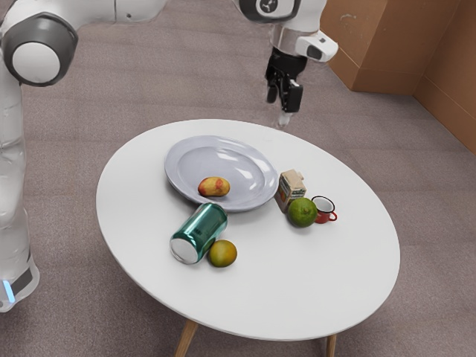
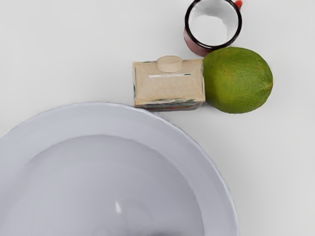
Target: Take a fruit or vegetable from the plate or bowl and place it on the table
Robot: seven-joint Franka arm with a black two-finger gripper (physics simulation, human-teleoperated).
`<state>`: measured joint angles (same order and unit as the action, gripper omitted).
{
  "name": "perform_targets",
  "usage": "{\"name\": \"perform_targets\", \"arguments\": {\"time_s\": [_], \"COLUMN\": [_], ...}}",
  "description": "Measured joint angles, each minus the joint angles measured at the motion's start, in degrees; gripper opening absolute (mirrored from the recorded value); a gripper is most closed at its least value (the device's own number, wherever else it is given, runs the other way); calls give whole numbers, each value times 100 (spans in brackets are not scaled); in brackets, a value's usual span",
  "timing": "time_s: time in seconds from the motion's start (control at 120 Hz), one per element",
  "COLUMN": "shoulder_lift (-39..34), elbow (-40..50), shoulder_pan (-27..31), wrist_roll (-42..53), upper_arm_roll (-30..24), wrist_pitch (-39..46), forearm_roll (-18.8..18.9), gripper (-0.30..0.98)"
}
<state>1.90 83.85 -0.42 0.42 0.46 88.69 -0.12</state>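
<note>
You had the jaws [image 1: 283, 106] raised over the desk [image 1: 320, 279], probably for clearance; whether apart or together, you couldn't tell. The mango [image 1: 214, 187] lay inside the plate [image 1: 178, 170], whose rim near the can [image 1: 199, 232] likely stopped rolling.

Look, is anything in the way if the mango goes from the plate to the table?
Yes, the plate's rim. The green can lies just past it, near the mango. Lifting over the rim should probably work.

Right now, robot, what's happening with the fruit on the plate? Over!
Claw high, away from the fruit. Red-yellow fruit on the plate. Green can lying close by, might get in the way. Over.
</note>
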Motion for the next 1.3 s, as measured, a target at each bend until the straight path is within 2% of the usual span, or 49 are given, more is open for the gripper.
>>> {"name": "perform_targets", "arguments": {"time_s": [0.092, 0.217, 0.3, 0.675, 0.867, 1.033, 1.125, 1.3], "shoulder_lift": [179, 221, 223, 236, 237, 224, -232, -1792], "elbow": [-595, -714, -725, -729, -723, -638, 124, 2412], "shoulder_pan": [171, 742, 865, 578, 56, 138, 187, 128], "wrist_roll": [102, 220, 285, 483, 542, 583, 605, 652], "upper_arm_roll": [38, 49, 41, -21, -24, -13, 17, 96], "wrist_pitch": [-165, -296, -348, -452, -478, -495, -283, 443], "forearm_roll": [-21, -28, -38, -59, -61, -66, -83, -137], "gripper": [68, 69, 69, 69, 69, 69, 69, 69]}}
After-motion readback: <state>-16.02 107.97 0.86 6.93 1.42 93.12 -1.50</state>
